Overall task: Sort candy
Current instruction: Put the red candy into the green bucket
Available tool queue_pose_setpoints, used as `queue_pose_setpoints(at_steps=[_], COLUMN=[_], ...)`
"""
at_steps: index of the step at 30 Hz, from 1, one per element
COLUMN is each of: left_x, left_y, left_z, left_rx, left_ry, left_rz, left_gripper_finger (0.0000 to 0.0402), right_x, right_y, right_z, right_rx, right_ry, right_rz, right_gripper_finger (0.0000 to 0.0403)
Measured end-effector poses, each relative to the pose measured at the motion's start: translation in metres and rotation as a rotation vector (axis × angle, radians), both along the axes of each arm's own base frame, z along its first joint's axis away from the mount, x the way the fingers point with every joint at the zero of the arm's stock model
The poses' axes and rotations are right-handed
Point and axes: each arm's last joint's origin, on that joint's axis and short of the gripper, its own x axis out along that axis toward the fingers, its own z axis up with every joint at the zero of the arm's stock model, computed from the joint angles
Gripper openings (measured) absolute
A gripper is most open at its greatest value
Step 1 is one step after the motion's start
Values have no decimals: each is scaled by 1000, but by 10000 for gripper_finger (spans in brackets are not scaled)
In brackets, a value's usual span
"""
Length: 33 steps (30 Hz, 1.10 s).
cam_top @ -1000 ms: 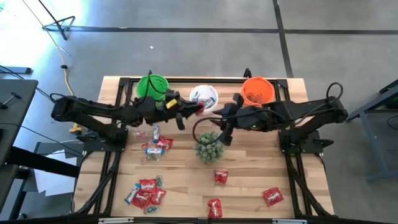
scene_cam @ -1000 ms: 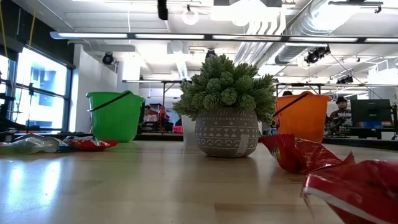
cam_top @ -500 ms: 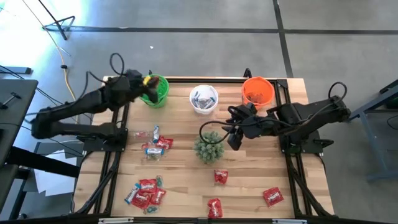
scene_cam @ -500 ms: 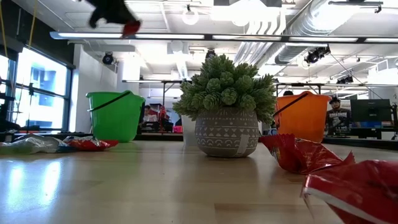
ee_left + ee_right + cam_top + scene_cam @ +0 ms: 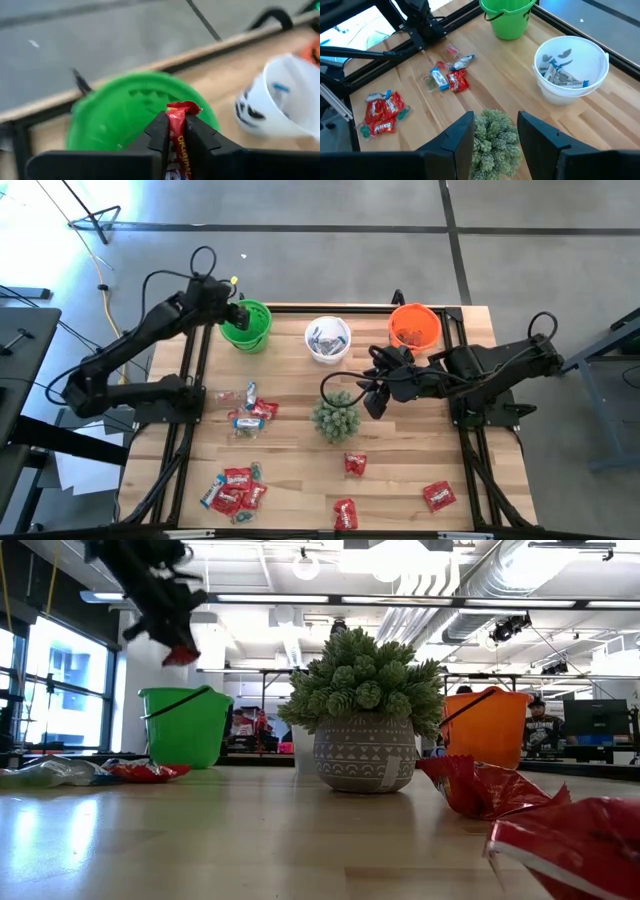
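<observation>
My left gripper (image 5: 232, 313) is above the green cup (image 5: 247, 326) at the table's far left, shut on a red candy (image 5: 178, 131); it also shows in the low view (image 5: 175, 640). My right gripper (image 5: 374, 400) is open and empty beside the spiky green plant (image 5: 336, 418). Red and blue-and-white candies lie in clusters at the left and near left. The white cup (image 5: 328, 339) holds blue-and-white candies. The orange cup (image 5: 414, 326) stands at the far right. My left gripper pinches the red candy between its two fingers; one end of the wrapper (image 5: 183, 107) sticks out past the fingertips. The candy is lifted clear, above the green cup's opening. In the low view the fingers slant downward with the red wrapper (image 5: 180, 654) at their tips.
The potted plant stands mid-table between the arms. Single red candies lie on the near half (image 5: 355, 464), (image 5: 345, 514). Black frame rails run along the table's left and right sides. In the low view, red wrappers (image 5: 490, 788) lie close to the camera.
My left gripper, carrying the red candy, has swung from near the white cup toward the table's far left and now is above the green cup. My right gripper has drawn back a little toward the table's right, away from the plant.
</observation>
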Motion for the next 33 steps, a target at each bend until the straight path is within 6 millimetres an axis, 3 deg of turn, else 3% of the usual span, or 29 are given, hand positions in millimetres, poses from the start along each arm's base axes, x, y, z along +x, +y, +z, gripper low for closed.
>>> queue_pose_setpoints(at_steps=[7,12,20,25,33], left_x=[11,18,24,36,62], left_y=[19,28,23,-1,-79], left_z=[-23,-38,-37,-17,26], left_rx=[-83,-125,-264,-380,-352], left_ry=[79,134,-54,-321,-513], left_rz=[-166,-191,-338,-567,-887], left_gripper_finger=[72,97,110,110,110], right_x=[0,0,-2,-5,-23], right_y=[0,0,2,10,47], right_z=[0,0,-2,-18,-90], right_rx=[20,40,150,299,574], right_ry=[-7,-11,0,107,408], right_rz=[-16,-26,-46,-27,-110], right_gripper_finger=[144,144,144,144,144])
